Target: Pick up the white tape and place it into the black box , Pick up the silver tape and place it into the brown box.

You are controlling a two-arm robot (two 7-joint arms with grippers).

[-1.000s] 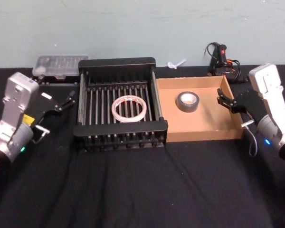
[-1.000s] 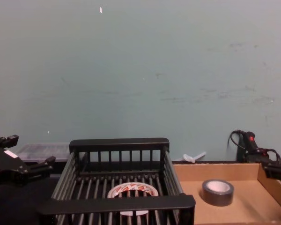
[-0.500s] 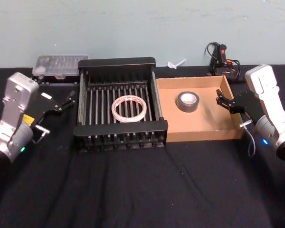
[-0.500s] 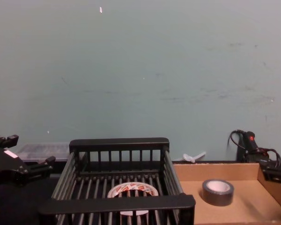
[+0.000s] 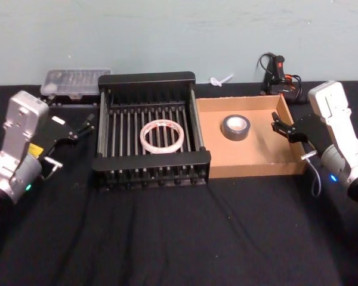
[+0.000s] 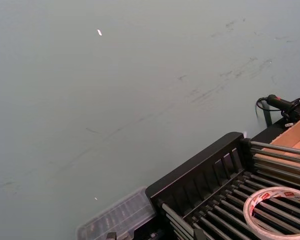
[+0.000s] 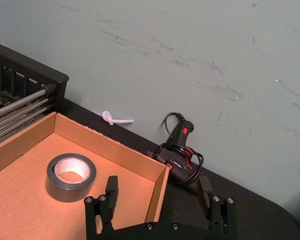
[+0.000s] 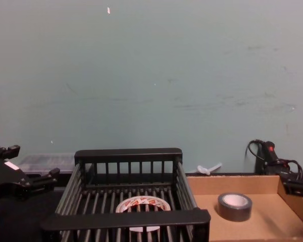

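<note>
Head view shows the black box (image 5: 151, 136) and the brown box (image 5: 250, 138) side by side at the middle of the black table (image 5: 179, 238), their facing walls touching. The white tape (image 5: 161, 136) lies flat on the slatted floor of the black box, clear of all four rims. The silver tape (image 5: 235, 127) lies flat in the brown box, toward its far left part, with bare cardboard open on its right and near sides. The left gripper (image 5: 83, 125) hovers just outside the black box's left rim, fingers spread and empty. The right gripper (image 5: 284, 127) hangs over the brown box's right wall, its fingers (image 7: 111, 189) spread apart with nothing between them. A clear plastic case (image 5: 75, 82) sits behind the black box's far left corner, and a black corded tool (image 5: 278, 76) lies behind the brown box's far right corner. The table's near half is open.
</note>
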